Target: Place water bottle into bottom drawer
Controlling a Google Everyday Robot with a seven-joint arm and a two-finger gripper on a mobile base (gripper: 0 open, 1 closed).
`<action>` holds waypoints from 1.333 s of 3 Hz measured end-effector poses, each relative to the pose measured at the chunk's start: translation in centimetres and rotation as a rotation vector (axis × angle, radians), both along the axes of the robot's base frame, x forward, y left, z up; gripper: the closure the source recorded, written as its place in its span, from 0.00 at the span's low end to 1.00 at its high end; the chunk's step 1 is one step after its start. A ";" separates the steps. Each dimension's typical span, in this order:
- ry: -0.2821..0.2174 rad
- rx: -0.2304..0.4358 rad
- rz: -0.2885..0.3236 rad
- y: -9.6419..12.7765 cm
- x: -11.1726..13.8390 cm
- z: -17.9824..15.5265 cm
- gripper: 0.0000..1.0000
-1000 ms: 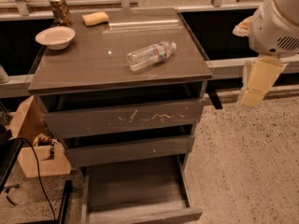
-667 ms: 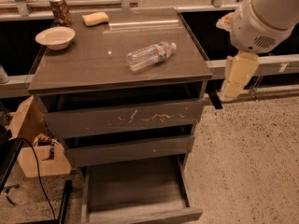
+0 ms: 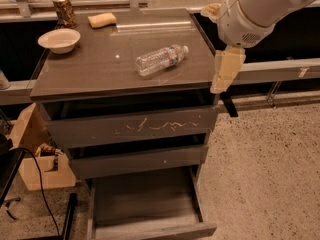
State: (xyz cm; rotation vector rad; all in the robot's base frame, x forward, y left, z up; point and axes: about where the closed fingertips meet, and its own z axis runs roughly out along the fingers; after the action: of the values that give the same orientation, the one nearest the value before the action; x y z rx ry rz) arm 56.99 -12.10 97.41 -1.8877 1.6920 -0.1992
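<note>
The water bottle (image 3: 161, 60) lies on its side on the cabinet top (image 3: 90, 66), cap toward the right. The bottom drawer (image 3: 150, 230) is pulled out. The gripper (image 3: 226, 73) hangs at the top's right edge, apart from the bottle; it is open.

Speckled floor (image 3: 270, 174), grey rail (image 3: 285, 68) behind, cardboard box (image 3: 32, 149) at left.

Clear ribbed plastic water bottle (image 3: 161, 60) lies on the grey-brown cabinet top (image 3: 90, 74); cream gripper (image 3: 220, 83) hangs at its right edge.
</note>
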 end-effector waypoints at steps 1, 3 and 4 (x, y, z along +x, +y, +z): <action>-0.008 -0.006 0.009 0.1 0.2 0.0 0.00; -0.117 -0.031 0.211 4.7 5.1 0.3 0.00; -0.114 -0.100 0.311 7.0 8.8 -0.8 0.00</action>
State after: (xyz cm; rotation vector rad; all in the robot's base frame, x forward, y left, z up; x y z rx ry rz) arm 65.82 -5.12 96.64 -2.1410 1.3149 -0.2655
